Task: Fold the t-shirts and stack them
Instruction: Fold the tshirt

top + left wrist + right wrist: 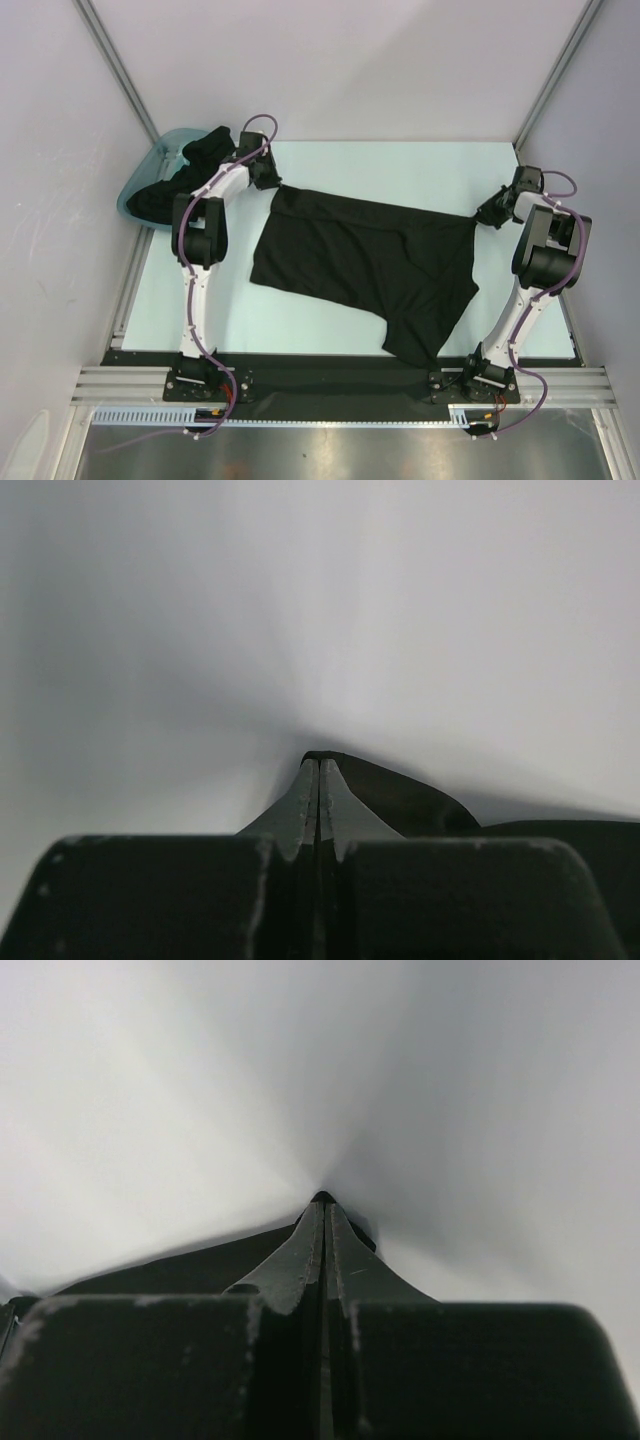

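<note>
While one black t-shirt (pixel 370 260) lies stretched out, unfolded, mid-tabletop (pixel 400 165), the left gripper (pixel 275 187) pinches its ten o'clock corner and the right gripper (pixel 480 215) its three o'clock corner, both clamped tight. Other black shirts (pixel 205 145) fill the teal tub (pixel 135 185) at ten o'clock; nothing is folded or stacked.

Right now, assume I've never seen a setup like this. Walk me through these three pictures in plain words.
Two robot arms are bolted at the near edge of a table. The big picture looks down from above and behind them; the other two come from a camera on each wrist. A black t-shirt lies spread on the table, the left claw and the right claw each shut on a corner of it. At the far left, a teal tub holds more black cloth.
</note>
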`<action>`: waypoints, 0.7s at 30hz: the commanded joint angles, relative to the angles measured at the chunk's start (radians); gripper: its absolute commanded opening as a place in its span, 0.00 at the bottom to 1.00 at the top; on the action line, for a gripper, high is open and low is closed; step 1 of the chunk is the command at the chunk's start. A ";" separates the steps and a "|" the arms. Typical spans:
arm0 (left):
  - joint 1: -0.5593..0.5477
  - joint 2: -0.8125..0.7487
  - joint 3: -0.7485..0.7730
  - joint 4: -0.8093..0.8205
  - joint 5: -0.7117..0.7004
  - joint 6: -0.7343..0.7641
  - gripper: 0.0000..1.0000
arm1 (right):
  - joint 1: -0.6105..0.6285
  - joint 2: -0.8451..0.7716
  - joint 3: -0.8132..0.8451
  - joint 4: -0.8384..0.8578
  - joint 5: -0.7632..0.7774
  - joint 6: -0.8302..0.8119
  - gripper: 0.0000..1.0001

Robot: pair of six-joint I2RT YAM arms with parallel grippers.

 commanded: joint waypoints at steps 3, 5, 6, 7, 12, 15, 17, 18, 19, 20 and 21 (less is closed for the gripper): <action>-0.002 -0.011 0.008 0.008 -0.011 0.013 0.00 | -0.019 -0.029 0.094 0.026 0.009 -0.025 0.00; -0.002 -0.014 0.001 0.005 -0.010 0.010 0.00 | -0.020 -0.003 0.121 0.009 -0.002 -0.032 0.00; -0.001 -0.023 -0.015 0.015 -0.002 0.009 0.00 | -0.020 0.011 0.133 0.000 -0.006 -0.035 0.00; -0.002 -0.028 -0.023 0.018 -0.002 0.006 0.01 | -0.022 0.020 0.154 -0.012 -0.009 -0.045 0.00; -0.004 -0.077 -0.087 0.030 -0.008 0.010 0.21 | -0.026 0.086 0.214 -0.046 -0.048 -0.078 0.03; -0.004 -0.122 -0.112 0.012 -0.024 0.016 0.33 | -0.028 0.077 0.245 -0.089 -0.013 -0.100 0.11; -0.004 -0.172 -0.138 0.010 -0.048 0.019 0.52 | -0.026 0.069 0.277 -0.137 0.033 -0.112 0.18; -0.004 -0.191 -0.165 0.010 -0.059 0.024 0.69 | -0.028 0.065 0.289 -0.179 0.044 -0.118 0.23; -0.004 -0.209 -0.178 0.005 -0.082 0.027 0.74 | -0.026 0.062 0.305 -0.207 0.056 -0.123 0.26; -0.004 -0.243 -0.189 -0.011 -0.091 0.035 0.78 | -0.025 0.056 0.320 -0.230 0.078 -0.135 0.30; -0.005 -0.258 -0.196 -0.021 -0.102 0.035 0.79 | -0.023 0.045 0.325 -0.265 0.090 -0.143 0.32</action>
